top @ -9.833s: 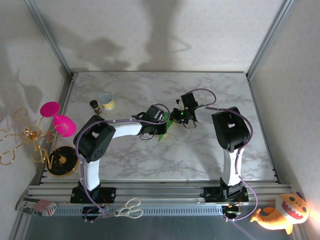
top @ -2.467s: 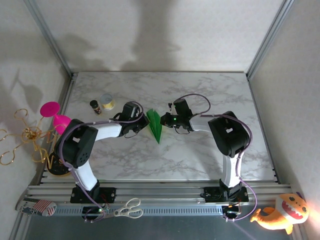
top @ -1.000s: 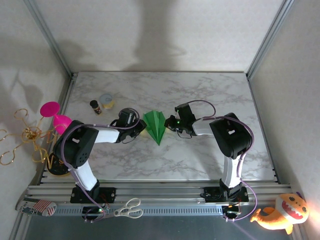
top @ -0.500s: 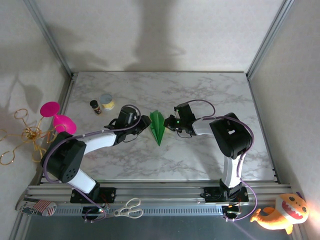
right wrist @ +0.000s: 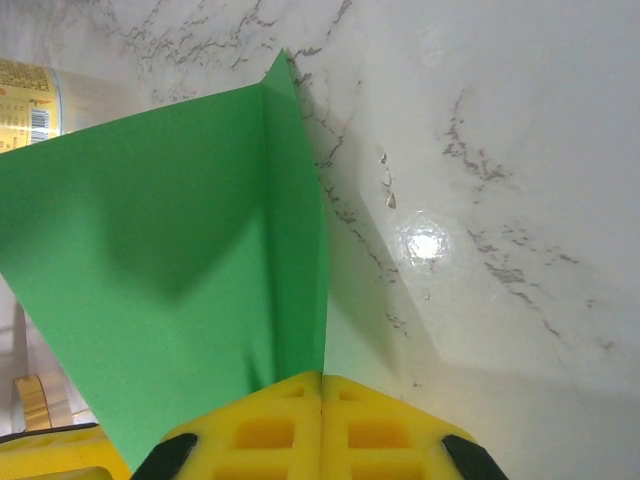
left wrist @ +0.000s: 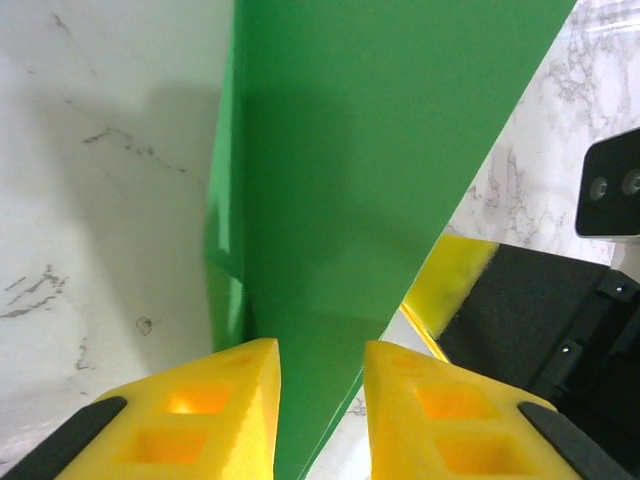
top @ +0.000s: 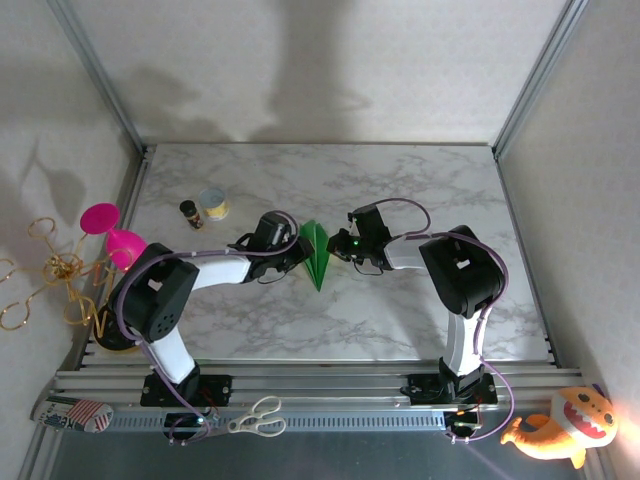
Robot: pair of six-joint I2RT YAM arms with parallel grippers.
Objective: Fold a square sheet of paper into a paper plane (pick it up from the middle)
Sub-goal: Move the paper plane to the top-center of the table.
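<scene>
Top external view: the paper plane sits near the middle of the desk, its nose pointing toward the arm bases, between your two pincers. It already reads as a narrow green dart, not a flat square, so I judge the main folds are done.

Your right pincer is closed tight on the plane. In its wrist view the yellow fingers meet with no gap, and the central crease runs straight into the seam between them, one wing spreading out to the left.

Your left pincer is narrow. Its two yellow fingers straddle the plane's lower edge, with green paper passing down through the slot. The pads do not press the paper but merely flank it.

What seems left is finishing work: sharpening the long crease, setting the wings evenly, then letting go so the plane rests on the desk by itself. Only your right pincer still holds it. The can and the small dark bottle stand well apart to the left.
</scene>
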